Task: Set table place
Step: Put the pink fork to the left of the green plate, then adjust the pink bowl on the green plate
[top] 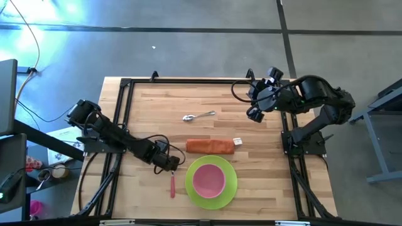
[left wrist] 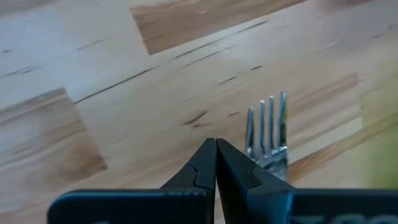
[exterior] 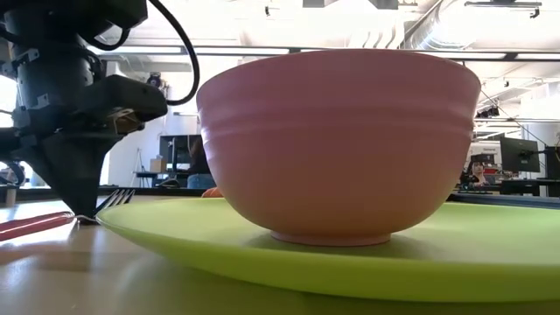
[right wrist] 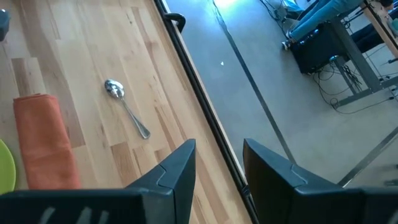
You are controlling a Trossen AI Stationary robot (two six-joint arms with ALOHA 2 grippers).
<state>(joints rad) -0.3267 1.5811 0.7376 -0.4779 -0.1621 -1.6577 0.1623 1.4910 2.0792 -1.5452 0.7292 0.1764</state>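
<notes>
open wood around spoon (top: 199,116) | blocked: plate (top: 231,188) beside fork (top: 173,186), napkin (top: 210,146) behind

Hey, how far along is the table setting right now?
Done: the pink bowl sits on the green plate. In hand: the left end effector, fingers shut, is at the red-handled fork beside the plate. Left: the spoon and orange napkin lie apart; the right end effector waits open.

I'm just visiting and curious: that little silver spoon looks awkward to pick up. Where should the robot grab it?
Probably at the middle of the thin handle of the spoon, coming straight down from above. It lies flat on the bare table, apart from the orange cloth, so the fingers can straddle the narrow handle crosswise. The open right end effector is nearest.
</notes>
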